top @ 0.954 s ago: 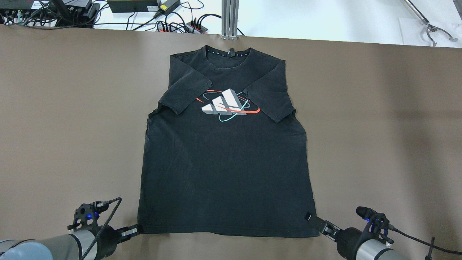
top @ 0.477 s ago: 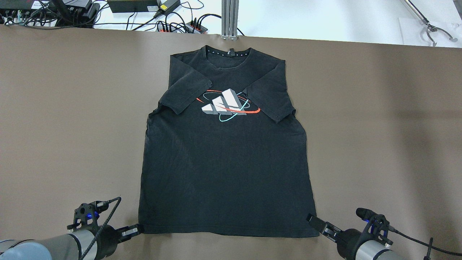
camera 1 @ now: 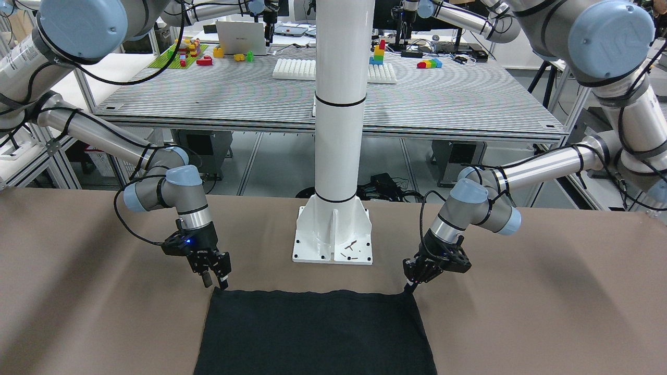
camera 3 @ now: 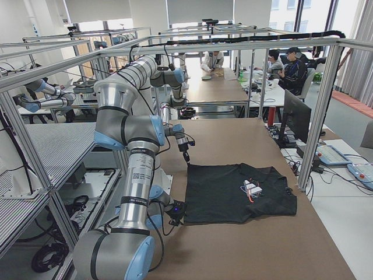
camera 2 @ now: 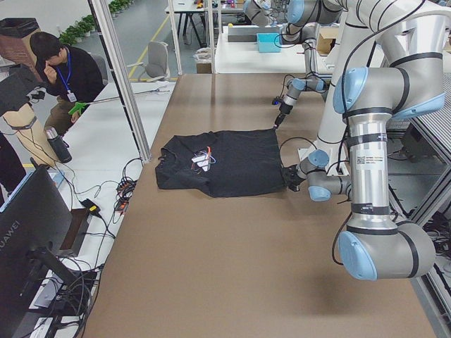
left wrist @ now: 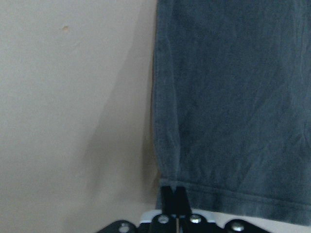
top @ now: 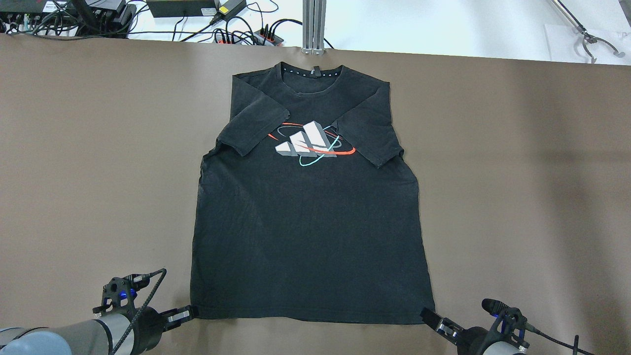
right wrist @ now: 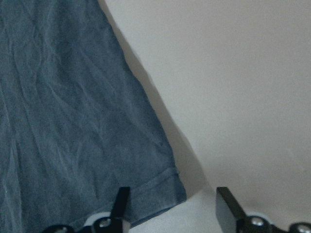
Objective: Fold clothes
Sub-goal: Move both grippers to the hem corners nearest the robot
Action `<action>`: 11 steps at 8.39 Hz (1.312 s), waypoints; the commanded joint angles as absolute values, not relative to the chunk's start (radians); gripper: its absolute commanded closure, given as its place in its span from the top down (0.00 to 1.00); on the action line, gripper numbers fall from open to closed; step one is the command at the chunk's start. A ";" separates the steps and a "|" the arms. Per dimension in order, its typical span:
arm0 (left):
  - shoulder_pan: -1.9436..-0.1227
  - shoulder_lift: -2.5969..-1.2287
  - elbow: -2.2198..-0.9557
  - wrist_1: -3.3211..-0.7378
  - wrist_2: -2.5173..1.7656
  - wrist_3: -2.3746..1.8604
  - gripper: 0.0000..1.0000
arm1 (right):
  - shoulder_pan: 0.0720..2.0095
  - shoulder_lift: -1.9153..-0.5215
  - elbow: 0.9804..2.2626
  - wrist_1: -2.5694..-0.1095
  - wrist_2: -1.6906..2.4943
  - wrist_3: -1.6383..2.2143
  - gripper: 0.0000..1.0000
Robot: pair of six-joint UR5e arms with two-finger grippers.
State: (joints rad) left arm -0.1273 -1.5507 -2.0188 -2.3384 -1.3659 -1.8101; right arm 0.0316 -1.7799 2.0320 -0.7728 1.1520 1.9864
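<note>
The clothes (top: pixel 310 222), a black T-shirt with a white three-stripe logo (top: pixel 308 140), lie flat on the brown table, collar far from the robot and both sleeves folded in over the chest. My left gripper (top: pixel 192 311) sits at the near left hem corner. In the left wrist view its fingers (left wrist: pixel 174 194) are pressed together on the edge of the hem (left wrist: pixel 209 194). My right gripper (top: pixel 427 315) is open at the near right hem corner. In the right wrist view that corner (right wrist: pixel 167 191) lies between the spread fingers (right wrist: pixel 226 206).
The white robot pedestal (camera 1: pixel 333 245) stands just behind the near hem. Cables and power strips (top: pixel 246 34) lie past the table's far edge, and a metal post (top: pixel 314 24) rises behind the collar. Bare brown table (top: pixel 517 197) extends on both sides of the shirt.
My right gripper has drawn back toward the robot, from over the hem to just off its corner. The left gripper stayed at the left corner.
</note>
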 commanded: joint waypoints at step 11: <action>-0.127 -1.545 -2.020 -2.339 -1.362 -1.810 0.00 | 0.026 -1.743 2.010 -0.813 1.155 1.974 0.15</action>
State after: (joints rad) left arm -0.1274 -1.5447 -2.0203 -2.3392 -1.3650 -1.8101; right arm 0.0249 -1.7601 2.0219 -0.8121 1.1551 1.9743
